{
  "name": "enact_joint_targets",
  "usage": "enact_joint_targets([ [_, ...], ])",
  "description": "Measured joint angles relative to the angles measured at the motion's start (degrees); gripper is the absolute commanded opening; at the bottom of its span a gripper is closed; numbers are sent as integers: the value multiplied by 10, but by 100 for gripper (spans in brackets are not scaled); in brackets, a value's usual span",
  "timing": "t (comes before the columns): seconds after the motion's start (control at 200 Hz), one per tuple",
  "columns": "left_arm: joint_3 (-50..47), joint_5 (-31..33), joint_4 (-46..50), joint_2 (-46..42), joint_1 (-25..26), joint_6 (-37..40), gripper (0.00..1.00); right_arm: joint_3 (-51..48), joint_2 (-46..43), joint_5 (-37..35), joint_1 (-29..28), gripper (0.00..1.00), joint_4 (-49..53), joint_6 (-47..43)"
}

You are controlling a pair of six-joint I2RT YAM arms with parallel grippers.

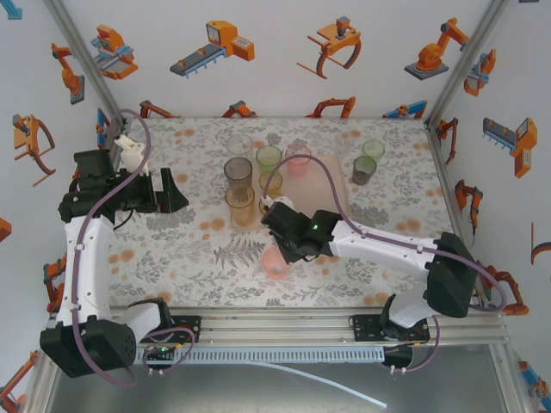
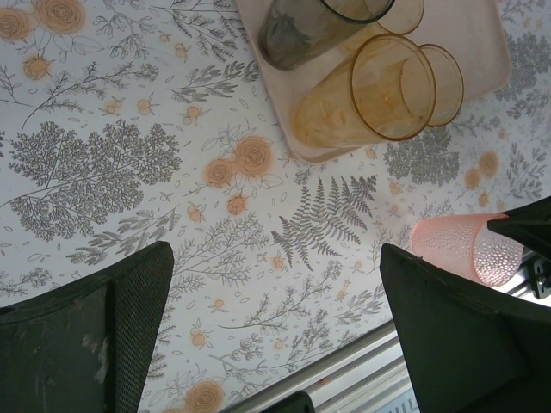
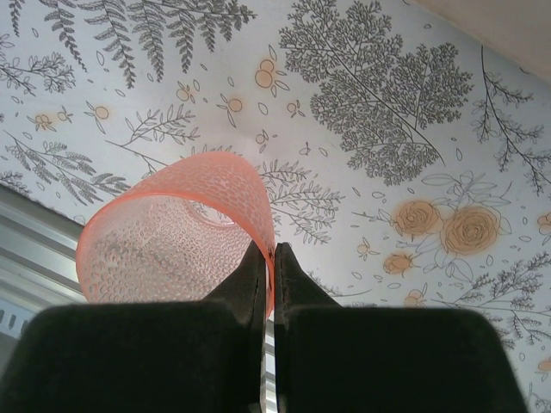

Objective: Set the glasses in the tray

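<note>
My right gripper is shut on the wall of a pink dimpled glass, one finger inside the rim and one outside. The pink glass is roughly upright over the floral table, in front of the tray. The pale pink tray holds several glasses: grey, orange, green, pink. My left gripper stands open left of the tray, nothing between its fingers. In the left wrist view, the left gripper faces the orange glass and the held pink glass.
A green glass and a grey glass stand on the table right of the tray. A clear glass stands at the tray's far left corner. The metal rail runs along the table's near edge.
</note>
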State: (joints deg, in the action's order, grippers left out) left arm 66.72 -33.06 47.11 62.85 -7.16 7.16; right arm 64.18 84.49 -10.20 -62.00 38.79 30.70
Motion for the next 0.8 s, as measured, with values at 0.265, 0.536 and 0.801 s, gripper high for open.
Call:
enact_joint_targets([
  [0.265, 0, -2, 0, 0, 0, -1, 97, -43, -72, -4, 33, 1, 40, 16],
  [0.536, 0, -7, 0, 0, 0, -3, 97, -50, -134, -18, 133, 1, 81, 14],
  [0.801, 0, -17, 0, 0, 0, -5, 97, -22, -121, -10, 275, 1, 82, -12],
])
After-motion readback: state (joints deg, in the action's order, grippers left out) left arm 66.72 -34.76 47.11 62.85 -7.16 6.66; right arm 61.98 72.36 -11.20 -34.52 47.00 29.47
